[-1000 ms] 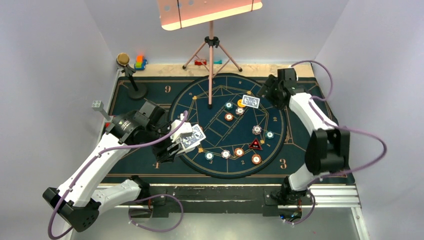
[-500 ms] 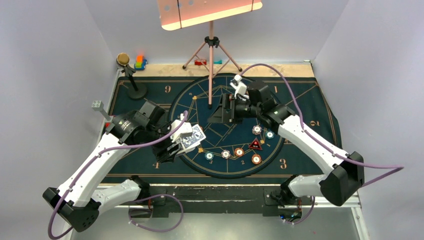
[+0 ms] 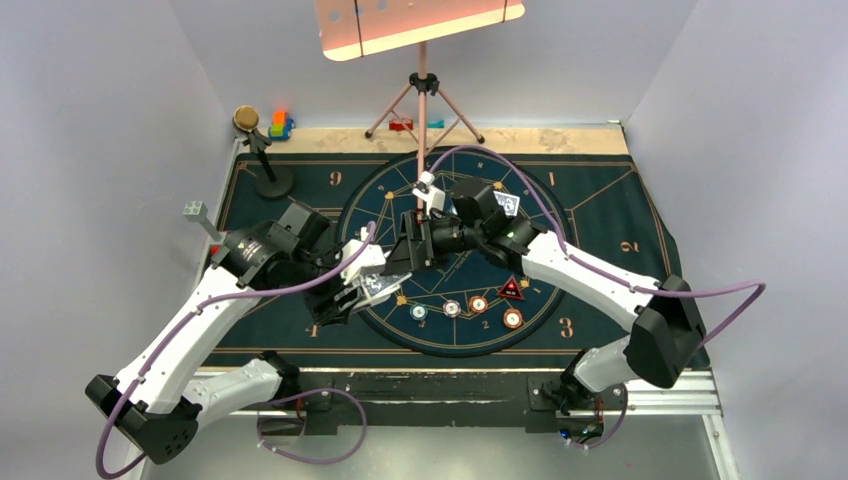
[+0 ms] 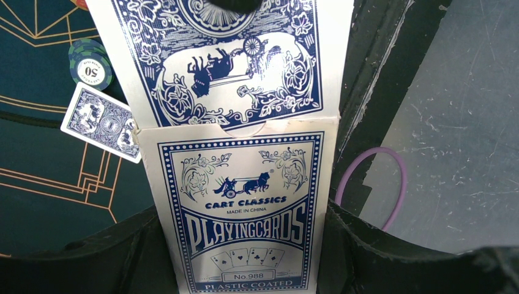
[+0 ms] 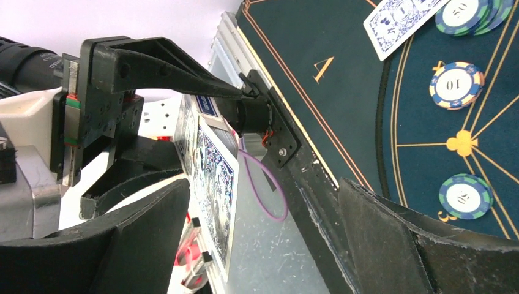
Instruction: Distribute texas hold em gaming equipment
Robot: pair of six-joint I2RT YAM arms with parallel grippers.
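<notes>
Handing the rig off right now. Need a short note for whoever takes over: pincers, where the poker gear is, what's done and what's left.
Left pincer: shut on the card box, flap open, held above the left side of the mat.
Right pincer: open, empty, facing the box.
On the mat: a face-down card on the far side. A second card lies beside a teal chip. Chips line the near arc, e.g. the orange chip, with the triangular marker just behind.
Done: two cards out, chips spread.
Left: probably draw the next card from the box and place it.
</notes>
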